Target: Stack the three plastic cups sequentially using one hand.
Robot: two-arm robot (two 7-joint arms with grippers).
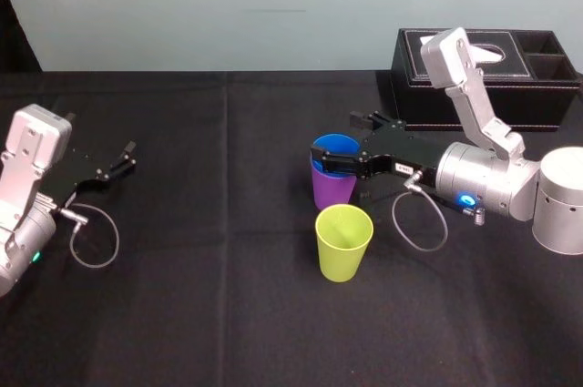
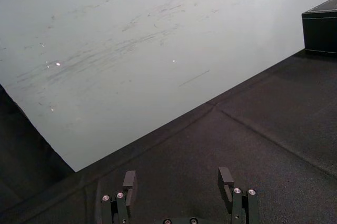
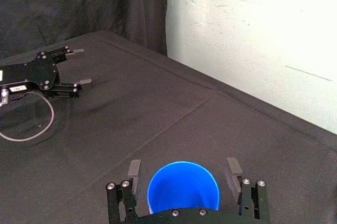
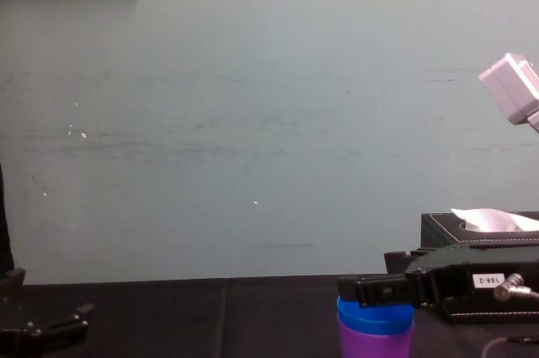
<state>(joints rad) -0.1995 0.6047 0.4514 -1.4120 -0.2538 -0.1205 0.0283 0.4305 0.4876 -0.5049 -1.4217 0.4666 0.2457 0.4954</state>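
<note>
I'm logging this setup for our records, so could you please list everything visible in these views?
Blue cup: one, blue, nested in the purple cup, mid-table.
Purple cup: one, purple, upright, holding the blue cup.
Yellow-green cup: one, yellow-green, upright, alone, nearer the robot.
Tissue box: one, black, far right of the table.
Table: one, black cloth-covered.
Wall: one, pale green, behind.
Left gripper: one, black, open, parked at left.
Right gripper: one, black, open, straddling the blue cup.

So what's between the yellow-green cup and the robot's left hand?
Only bare black tablecloth lies between the left hand and the yellow-green cup, as the head view shows.
</note>
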